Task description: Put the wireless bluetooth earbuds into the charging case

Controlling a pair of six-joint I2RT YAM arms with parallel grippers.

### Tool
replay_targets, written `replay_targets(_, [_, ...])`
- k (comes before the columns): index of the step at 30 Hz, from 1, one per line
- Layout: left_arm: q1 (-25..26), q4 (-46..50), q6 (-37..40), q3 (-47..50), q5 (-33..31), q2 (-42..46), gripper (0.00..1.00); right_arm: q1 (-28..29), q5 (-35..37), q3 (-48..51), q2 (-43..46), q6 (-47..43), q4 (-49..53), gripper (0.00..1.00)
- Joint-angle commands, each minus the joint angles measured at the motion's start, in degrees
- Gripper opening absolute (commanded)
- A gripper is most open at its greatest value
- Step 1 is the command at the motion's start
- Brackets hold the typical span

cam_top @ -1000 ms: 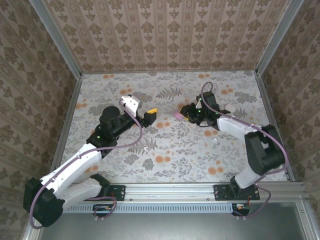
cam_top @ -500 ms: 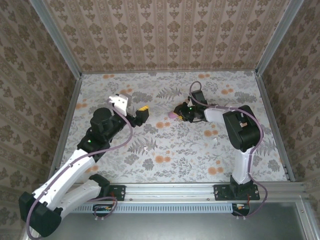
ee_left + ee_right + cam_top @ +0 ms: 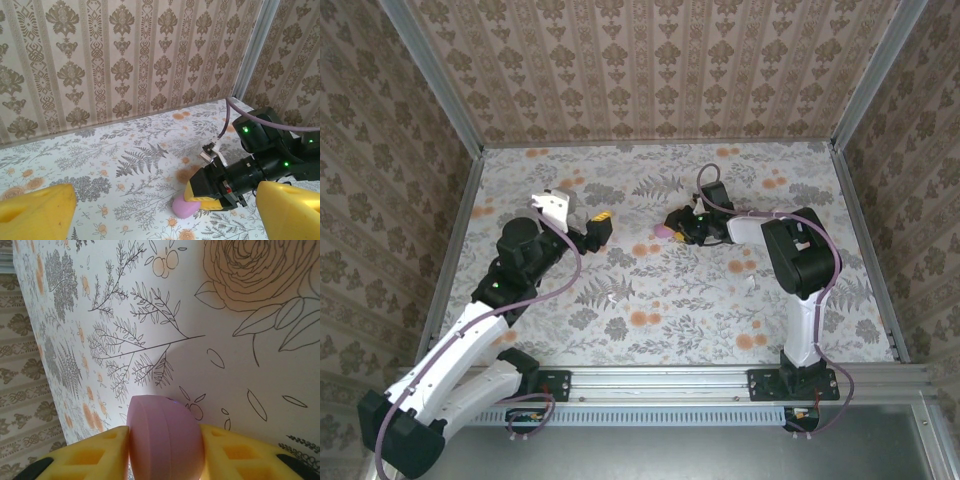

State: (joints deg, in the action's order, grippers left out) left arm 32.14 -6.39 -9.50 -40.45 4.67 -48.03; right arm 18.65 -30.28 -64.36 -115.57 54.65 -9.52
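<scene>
A closed pink charging case (image 3: 663, 230) lies on the floral table a little behind its centre. My right gripper (image 3: 678, 228) reaches in low from the right and is shut on it. Its yellow pads (image 3: 85, 457) press both sides of the case (image 3: 165, 435), whose lid seam shows. From the left wrist view, the case (image 3: 184, 206) pokes out from the right gripper's yellow fingertips (image 3: 202, 192). My left gripper (image 3: 592, 228) hovers to the left of the case, open wide and holding nothing, its pads (image 3: 35, 212) at the frame's bottom corners. The earbuds are out of view.
Patterned walls close the table in at the back and both sides, with metal posts (image 3: 855, 90) at the corners. A small white speck (image 3: 752, 284) lies right of centre. The right arm's purple cable (image 3: 235, 112) loops above its wrist.
The right arm has folded in and swung its gripper, carrying the case slightly left. The left gripper has drawn back to the left and opened wider.
</scene>
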Motion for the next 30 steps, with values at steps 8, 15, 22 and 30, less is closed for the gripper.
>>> replay_targets(8, [-0.76,-1.17,-1.74,0.46,0.96,0.05,0.94,-0.90,1.00,0.96,1.39,-3.63,4.73,0.48])
replay_targets(15, [-1.20,0.14,-2.37,-0.24,1.53,-0.11,0.96,-1.00,3.43,0.15,4.11,-5.45,10.05,0.54])
replay_targets(22, [-2.12,0.68,-4.18,-0.45,2.47,-0.42,0.98,-2.14,12.09,0.60,13.05,-12.55,19.67,0.58])
replay_targets(30, [-2.94,5.04,-5.61,-3.50,3.77,-2.56,1.00,-10.34,24.13,5.45,26.44,-20.45,24.46,0.63])
